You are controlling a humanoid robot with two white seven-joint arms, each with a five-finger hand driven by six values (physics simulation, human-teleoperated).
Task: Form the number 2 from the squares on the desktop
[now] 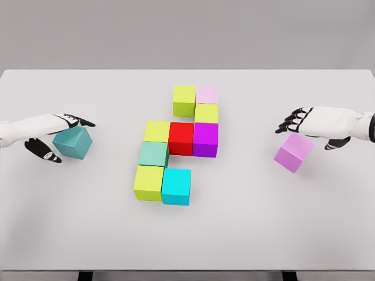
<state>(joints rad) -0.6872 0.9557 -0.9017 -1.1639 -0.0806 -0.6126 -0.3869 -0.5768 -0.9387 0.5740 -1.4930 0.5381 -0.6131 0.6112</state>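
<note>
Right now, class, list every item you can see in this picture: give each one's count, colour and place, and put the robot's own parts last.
table: one, white, fills most of the view.
yellow-green cubes: four; top left of the cluster, right column, middle row left, bottom left.
pale pink cube: one, top right of the cluster.
red cube: one, middle row centre.
purple cube: one, middle row right.
mint green cube: one, left column under the middle row.
cyan cube: one, bottom row right.
teal cube: one, far left, tilted, by the left hand.
lilac cube: one, far right, tilted, under the right hand's fingers.
left hand: one, white and black, left edge, open over the teal cube.
right hand: one, white and black, right edge, over the lilac cube.
</note>
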